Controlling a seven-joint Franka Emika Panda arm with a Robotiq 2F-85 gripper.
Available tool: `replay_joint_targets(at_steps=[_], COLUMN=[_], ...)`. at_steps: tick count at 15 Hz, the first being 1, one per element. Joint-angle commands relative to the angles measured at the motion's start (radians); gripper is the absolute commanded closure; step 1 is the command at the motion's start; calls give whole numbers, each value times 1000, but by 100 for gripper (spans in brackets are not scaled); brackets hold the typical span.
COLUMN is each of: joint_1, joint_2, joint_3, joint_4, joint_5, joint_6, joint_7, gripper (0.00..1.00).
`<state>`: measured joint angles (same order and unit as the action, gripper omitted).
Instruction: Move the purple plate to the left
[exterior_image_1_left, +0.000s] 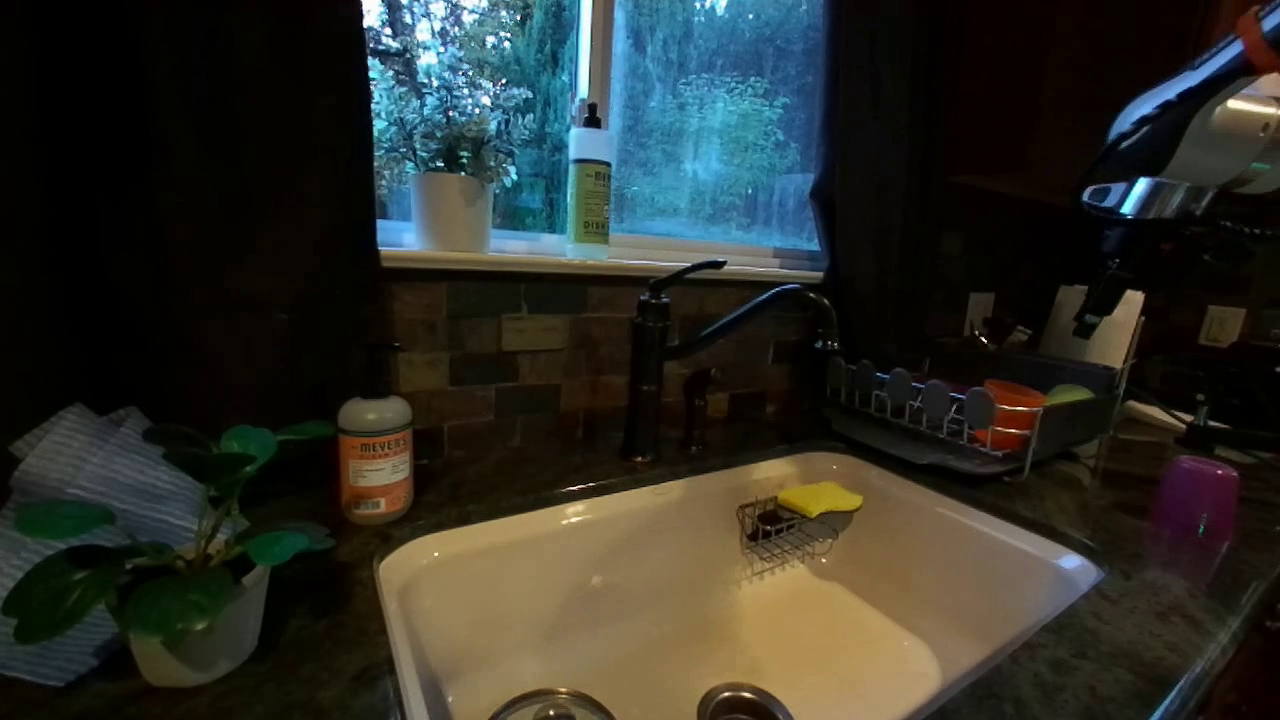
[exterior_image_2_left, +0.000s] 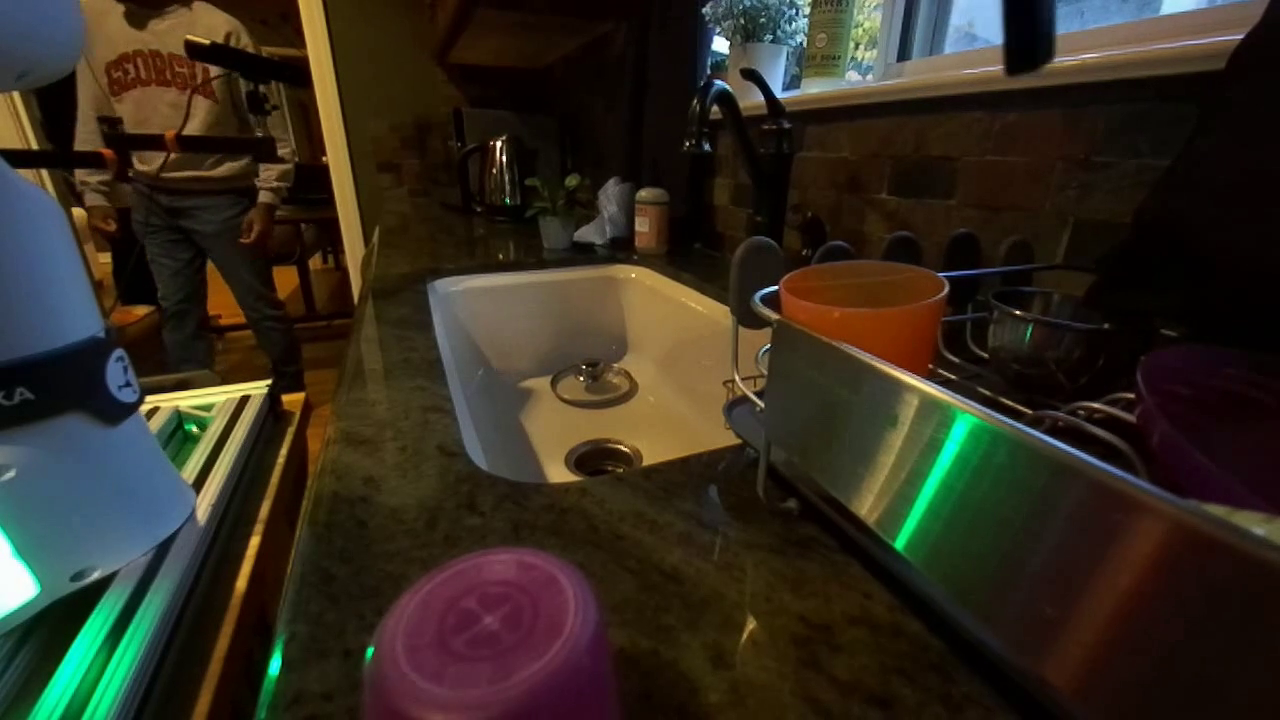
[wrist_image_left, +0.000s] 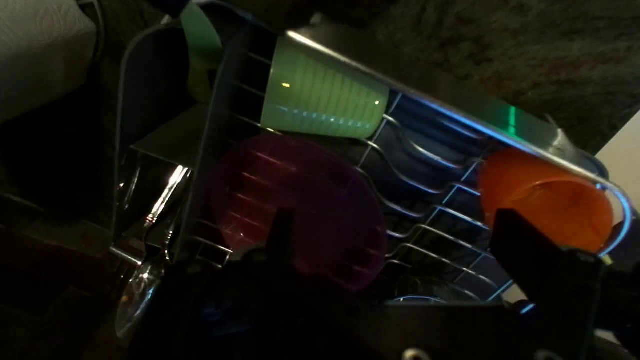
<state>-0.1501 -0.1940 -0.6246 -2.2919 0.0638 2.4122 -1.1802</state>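
The purple plate (wrist_image_left: 320, 180) is round and see-through, dark in the dim light. It lies in the dish rack (wrist_image_left: 435, 210), tilted against the wires as far as I can tell. Part of it also shows inside the rack in an exterior view (exterior_image_2_left: 1215, 420). My gripper (wrist_image_left: 395, 220) is open and empty above the rack. In the wrist view its left finger overlaps the plate and its right finger overlaps the orange cup. I see no contact. In an exterior view the gripper (exterior_image_1_left: 1095, 310) hangs above the rack, pointing down.
The rack also holds the orange cup (wrist_image_left: 550, 200), a green cup (wrist_image_left: 325, 95), a glass bowl (exterior_image_2_left: 1045, 330) and a cutlery holder with a spoon (wrist_image_left: 142, 295). An upturned purple-pink cup (exterior_image_1_left: 1195, 500) stands on the counter. The white sink (exterior_image_1_left: 480, 540) and black faucet (exterior_image_1_left: 650, 380) are beside the rack.
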Motion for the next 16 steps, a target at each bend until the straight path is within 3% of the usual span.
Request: replay_joint_targets(at_steps=[1,6,13,16], joint_1=[-48,-57,-118,-158], joint_2=[47,143,347,407], joint_3=[46,74,242,307], joint_4=[29,87,178,209], joint_5=[43,75,89,111], joint_6=[-2,8,115,118], joint_7=[-18,-45,-53,-50], gripper=[0,0,0,13])
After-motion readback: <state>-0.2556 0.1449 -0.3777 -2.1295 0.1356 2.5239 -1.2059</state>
